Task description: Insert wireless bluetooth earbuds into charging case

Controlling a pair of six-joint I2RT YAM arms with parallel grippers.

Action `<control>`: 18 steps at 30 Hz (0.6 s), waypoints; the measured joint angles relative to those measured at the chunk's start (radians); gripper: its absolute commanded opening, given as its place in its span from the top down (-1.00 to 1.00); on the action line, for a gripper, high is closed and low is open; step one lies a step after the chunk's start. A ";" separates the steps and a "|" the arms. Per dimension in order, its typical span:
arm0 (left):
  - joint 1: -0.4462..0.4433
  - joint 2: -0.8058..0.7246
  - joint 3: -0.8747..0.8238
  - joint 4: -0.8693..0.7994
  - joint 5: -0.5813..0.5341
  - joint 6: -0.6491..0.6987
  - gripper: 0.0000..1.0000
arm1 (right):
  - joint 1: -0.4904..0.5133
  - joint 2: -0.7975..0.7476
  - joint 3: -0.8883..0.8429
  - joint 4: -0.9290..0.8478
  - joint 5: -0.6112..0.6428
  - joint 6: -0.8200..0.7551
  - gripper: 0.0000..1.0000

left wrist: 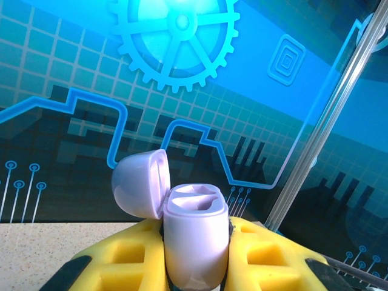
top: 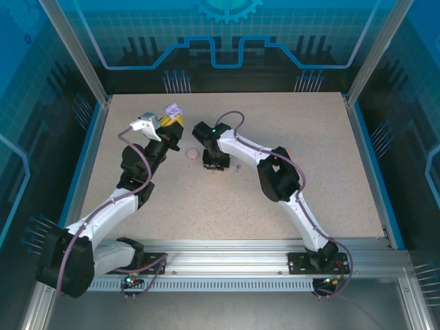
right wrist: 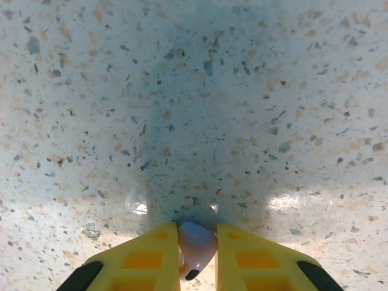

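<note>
Yellow right fingers (right wrist: 165, 245), low over the speckled desk (right wrist: 200, 91), pinch a pale earbud (right wrist: 195, 247) between their tips, while farther back and to their left the left fingers (left wrist: 148, 242) clamp the lilac charging case (left wrist: 195, 233) upright, lid flipped open, its empty sockets facing up to receive it.

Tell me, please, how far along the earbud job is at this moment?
Done: the left hand holds the purple case upright, lid open; both its sockets look empty. In hand: the right hand is closed around a pale earbud on the table. Left: lift it, seat it in the case, then fill the second socket.
</note>
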 measured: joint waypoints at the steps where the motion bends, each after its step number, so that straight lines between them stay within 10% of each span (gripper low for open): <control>1: 0.000 0.000 0.000 -0.002 0.003 0.000 1.00 | 0.000 -0.016 -0.028 0.022 0.005 -0.021 0.65; 18: -0.016 -0.010 -0.014 -0.022 0.085 0.036 1.00 | -0.002 -0.441 -0.286 0.217 0.144 -0.281 0.64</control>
